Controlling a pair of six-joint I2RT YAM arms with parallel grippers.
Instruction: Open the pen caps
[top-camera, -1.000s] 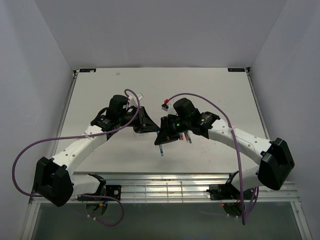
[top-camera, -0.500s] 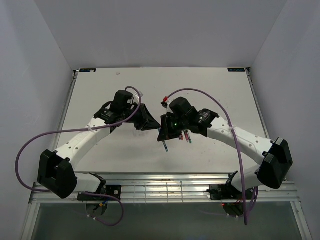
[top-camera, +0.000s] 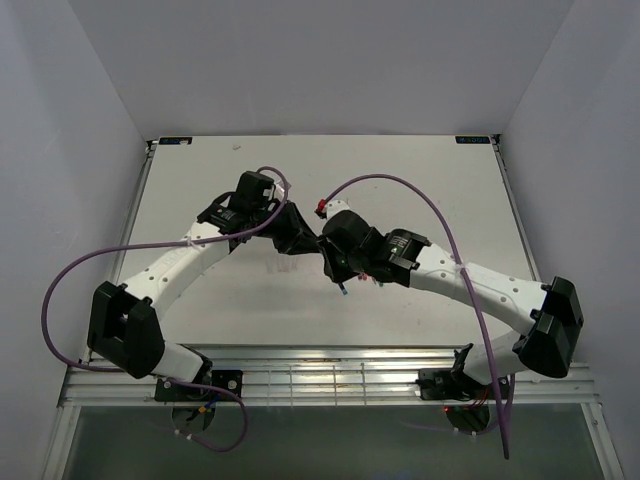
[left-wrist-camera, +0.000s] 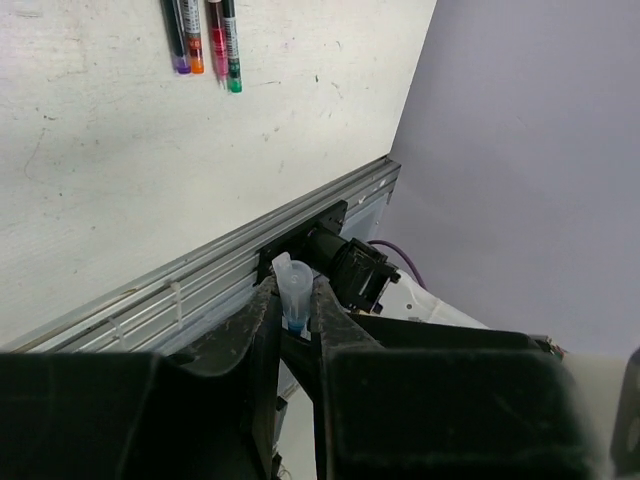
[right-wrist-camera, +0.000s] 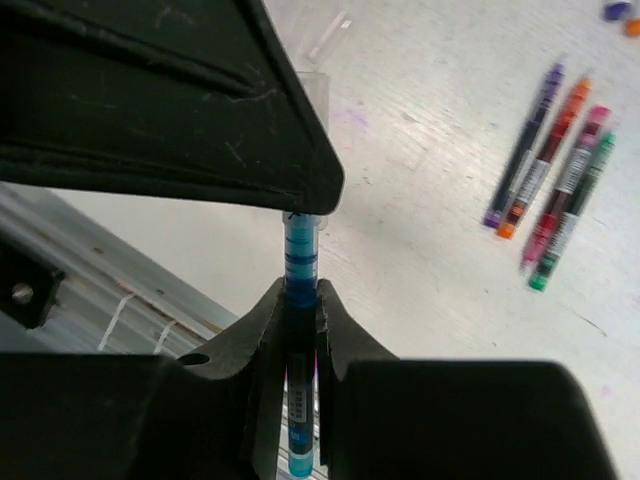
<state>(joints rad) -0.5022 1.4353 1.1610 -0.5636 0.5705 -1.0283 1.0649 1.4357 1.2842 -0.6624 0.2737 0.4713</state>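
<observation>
My right gripper (right-wrist-camera: 300, 295) is shut on the barrel of a blue pen (right-wrist-camera: 300, 255), which points up into my left gripper's fingers (right-wrist-camera: 200, 110). My left gripper (left-wrist-camera: 293, 292) is shut on the pen's translucent blue cap (left-wrist-camera: 293, 290). Whether the cap still sits on the pen is hidden. In the top view the two grippers (top-camera: 310, 242) (top-camera: 332, 262) meet at the table's middle, with the pen's tail (top-camera: 343, 290) sticking out below. A loose bluish cap (right-wrist-camera: 616, 10) and an orange cap (right-wrist-camera: 633, 27) lie at the right wrist view's top corner. No red cap shows.
Several pens, purple, orange, pink and green, lie side by side on the white table (right-wrist-camera: 550, 190), also in the left wrist view (left-wrist-camera: 205, 40). The table's slotted metal front rail (left-wrist-camera: 200, 280) runs close below the grippers.
Both grippers have moved together and turned. The left gripper has stayed at the pen's end. The pen's tail has swung slightly right, and the right gripper has turned with it.
</observation>
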